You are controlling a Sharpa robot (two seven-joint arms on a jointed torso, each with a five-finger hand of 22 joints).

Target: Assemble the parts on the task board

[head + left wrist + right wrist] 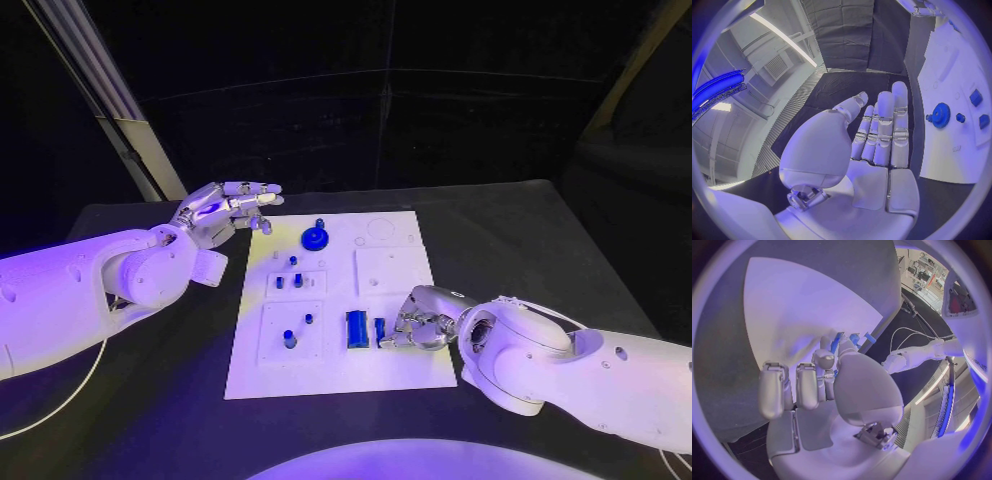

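Facing the blue gear (941, 115), left robot hand (879, 135), fingers flat.

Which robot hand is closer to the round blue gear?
Left. The left hand hovers open beside the board's far corner, close to the blue gear. The right hand works at the board's near edge, farther away.

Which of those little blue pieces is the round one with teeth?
The blue gear near the task board's far end, close to the left hand. The other blue pieces are small pegs or straight blocks.
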